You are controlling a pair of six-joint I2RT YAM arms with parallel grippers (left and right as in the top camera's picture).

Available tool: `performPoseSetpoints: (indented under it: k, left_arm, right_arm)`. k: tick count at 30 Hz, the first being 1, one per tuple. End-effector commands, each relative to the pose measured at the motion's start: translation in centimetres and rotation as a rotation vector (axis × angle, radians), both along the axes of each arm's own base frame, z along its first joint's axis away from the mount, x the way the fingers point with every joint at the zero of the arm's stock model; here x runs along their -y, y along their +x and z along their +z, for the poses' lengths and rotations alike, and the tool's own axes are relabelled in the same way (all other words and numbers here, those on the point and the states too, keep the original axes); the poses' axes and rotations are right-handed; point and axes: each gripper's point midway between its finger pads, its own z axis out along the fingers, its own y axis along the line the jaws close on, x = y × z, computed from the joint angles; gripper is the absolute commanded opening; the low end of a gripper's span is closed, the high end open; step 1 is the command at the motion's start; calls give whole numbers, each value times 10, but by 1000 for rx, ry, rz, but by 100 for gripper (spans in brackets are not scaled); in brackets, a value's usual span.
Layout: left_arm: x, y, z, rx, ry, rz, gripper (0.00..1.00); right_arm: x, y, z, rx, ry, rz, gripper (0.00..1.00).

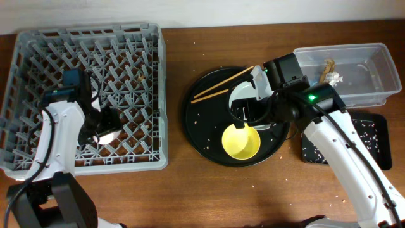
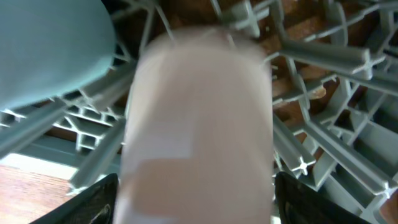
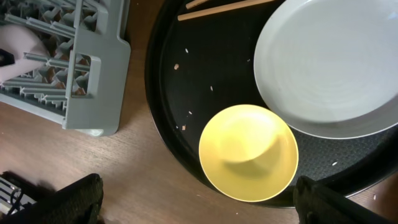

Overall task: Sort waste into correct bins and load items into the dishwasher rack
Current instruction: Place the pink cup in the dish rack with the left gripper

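Note:
The grey dishwasher rack [image 1: 145, 95] stands at the left. My left gripper [image 1: 103, 130] is inside it, opening around a pale pink cup [image 2: 199, 124] that fills the space between its fingers [image 2: 196, 202]; the view is blurred. A black round tray [image 1: 202, 136] holds a yellow bowl [image 1: 241, 142], a white plate [image 3: 336, 62] and a pair of chopsticks [image 1: 221, 85]. My right gripper [image 1: 243, 117] hovers over the tray, open and empty, its fingers [image 3: 202, 202] spread either side of the yellow bowl [image 3: 249, 152].
A clear plastic bin [image 1: 367, 69] with some scraps stands at the back right. A small black tray [image 1: 373, 136] scattered with crumbs lies at the right. A teal rounded object [image 2: 50, 50] sits in the rack beside the cup. Crumbs dot the wooden table.

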Motion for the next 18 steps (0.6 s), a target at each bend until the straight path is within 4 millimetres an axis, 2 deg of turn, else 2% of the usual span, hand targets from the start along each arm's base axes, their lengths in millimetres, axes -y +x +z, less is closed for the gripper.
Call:
performPoseSetpoints:
  k: [1,3,4,6,7,8,9,10,12,13,14,16,17,18]
  left_arm:
    - [14,5,12,36,-116,25,86]
    - [15,13,30,67,-132,24,87]
    - [16,20,54,107,-136,17,92]
    - [32,34,100,221,-212,-77,92]
    - [50,40,136,318,-271,-171,92]
    - [63,41,159,391,-304,-252,92]
    - [79,37,183,467,-326,-344,92]
    - [91,29,199,518,-318,-403,93]
    - [104,16,215,557,-311,-454,95]
    - [107,12,219,566,-310,-463,96]
    - [110,9,218,558,-315,-468,97]
    - [113,5,214,531,-326,-473,96]
    - [120,3,212,524,-328,-509,92]
    - [129,1,208,516,-333,-543,89]
  right_arm:
    - [0,-1,3,11,-6,-3,98]
    - [1,0,3,12,-6,-5,98]
    - [1,0,3,12,-6,-5,99]
    - [1,-2,1,3,-10,-4,99]
    - [2,-3,-4,-11,-15,-4,98]
    - [2,-5,-11,-32,-22,-4,88]
    - [0,-10,-27,-69,-40,20,64]
    - [-7,-14,-40,-73,-64,90,60]
    - [-21,-20,-73,-105,-117,178,59]
    - [-22,-18,-88,-116,-171,186,58]
    - [-23,-14,-96,-121,-187,184,57]
    - [-24,-11,-100,-128,-183,166,57]
    - [-20,-10,-100,-137,-196,127,52]
    - [-14,-7,-97,-147,-186,51,53]
